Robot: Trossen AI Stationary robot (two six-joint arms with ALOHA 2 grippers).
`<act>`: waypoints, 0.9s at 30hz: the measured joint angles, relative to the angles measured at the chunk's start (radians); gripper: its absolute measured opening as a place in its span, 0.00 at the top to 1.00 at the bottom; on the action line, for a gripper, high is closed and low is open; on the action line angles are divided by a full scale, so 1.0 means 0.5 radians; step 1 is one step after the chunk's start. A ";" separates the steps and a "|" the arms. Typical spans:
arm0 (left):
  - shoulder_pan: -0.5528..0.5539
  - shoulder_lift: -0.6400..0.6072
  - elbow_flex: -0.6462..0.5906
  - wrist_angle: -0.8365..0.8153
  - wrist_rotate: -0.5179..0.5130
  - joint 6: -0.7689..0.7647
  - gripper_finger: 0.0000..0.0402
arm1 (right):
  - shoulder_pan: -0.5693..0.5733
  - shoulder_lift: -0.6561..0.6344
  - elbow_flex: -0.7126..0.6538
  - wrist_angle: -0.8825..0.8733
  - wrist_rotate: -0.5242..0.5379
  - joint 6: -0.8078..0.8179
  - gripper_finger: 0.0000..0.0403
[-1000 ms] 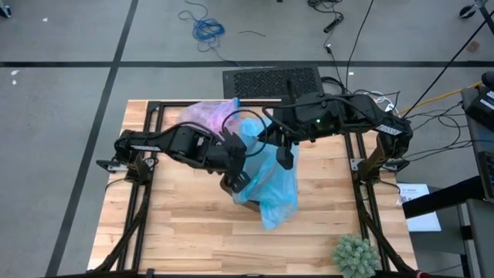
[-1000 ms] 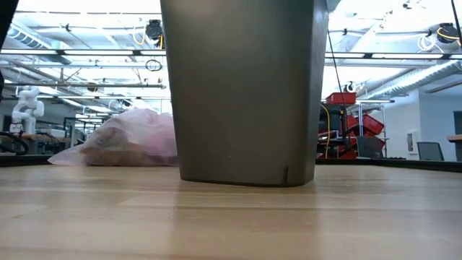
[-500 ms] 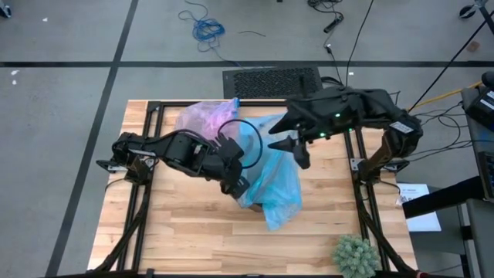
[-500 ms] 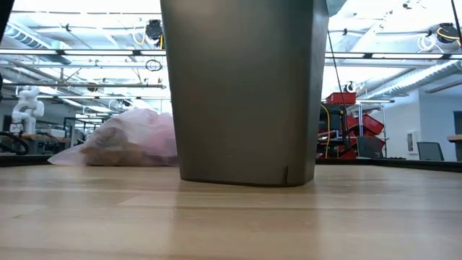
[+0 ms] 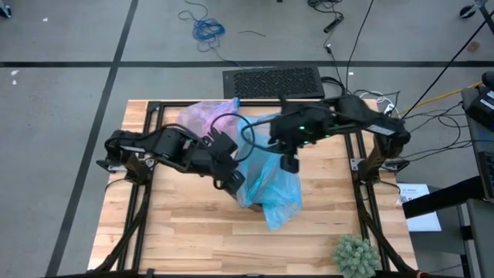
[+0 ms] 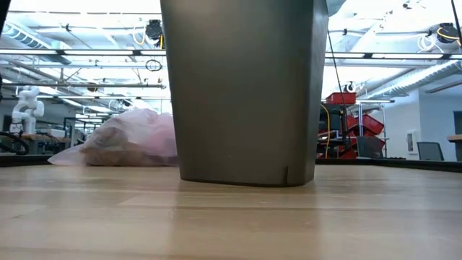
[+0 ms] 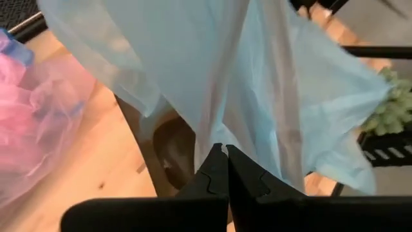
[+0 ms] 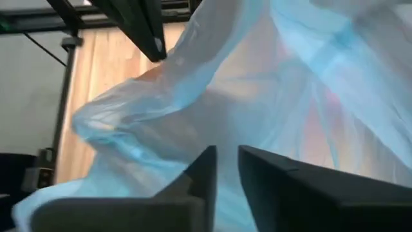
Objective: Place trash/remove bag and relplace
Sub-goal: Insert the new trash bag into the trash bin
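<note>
A light blue plastic bag [image 5: 270, 189] is draped over the dark bin [image 6: 245, 94], which stands upright on the table. The lavender-pink bag [image 5: 202, 118] lies on the table's far side with brown paper wads [image 6: 119, 152] inside it. My left gripper [image 5: 231, 180] is at the bin's left side, shut on the blue bag [image 7: 212, 71]. My right gripper [image 5: 289, 162] hovers over the blue bag's right part [image 8: 193, 103]. Its fingers stand a narrow gap apart, and I cannot tell whether they touch the film. My left gripper pinches a gathered fold of the light blue bag [image 7: 219, 138] between its two fingertips, coming from the table's left. The film spreads away from the fingertips in drawn creases and hangs over the bin's mouth [image 7: 170, 148].
A green spiky plant [image 5: 355, 255] stands at the table's near right corner. The black frame rails [image 5: 147, 193] run along both sides of the table. Bare wood [image 5: 193, 239] lies near the front edge, in front of the bin.
My right gripper swung toward the table's right edge, then came back left over the blue bag. My left arm stayed almost in place while keeping its hold. The blue bag's upper part shifted, and the bin stayed put.
</note>
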 joint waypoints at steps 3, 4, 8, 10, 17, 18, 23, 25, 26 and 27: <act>0.000 -0.055 0.000 0.069 -0.035 0.005 1.00 | -0.047 0.094 0.003 -0.022 0.005 -0.081 0.95; 0.000 -0.070 0.000 0.117 -0.047 0.019 1.00 | -0.060 0.129 0.003 -0.049 0.021 -0.093 0.96; 0.000 -0.094 0.001 0.313 -0.085 0.090 1.00 | -0.092 0.227 0.000 -0.157 0.036 -0.099 1.00; 0.000 -0.094 0.001 0.417 -0.084 0.143 1.00 | -0.089 0.254 0.001 -0.207 0.028 -0.062 1.00; 0.012 -0.075 -0.089 0.474 -0.084 0.181 1.00 | -0.015 0.256 0.001 -0.218 0.028 0.181 1.00; 0.012 -0.075 -0.138 0.477 -0.084 0.176 1.00 | -0.004 0.256 0.002 -0.226 0.030 0.214 1.00; 0.019 -0.080 -0.348 0.434 -0.087 0.078 1.00 | 0.041 0.256 0.002 -0.296 0.170 0.355 1.00; 0.008 -0.109 -0.398 0.444 -0.129 0.041 1.00 | 0.065 0.240 0.002 -0.296 0.233 0.422 1.00; 0.001 -0.133 -0.415 0.447 -0.165 0.028 1.00 | 0.079 0.225 0.002 -0.296 0.260 0.450 1.00; -0.006 -0.164 -0.427 0.448 -0.205 0.022 1.00 | 0.092 0.204 0.002 -0.297 0.293 0.478 1.00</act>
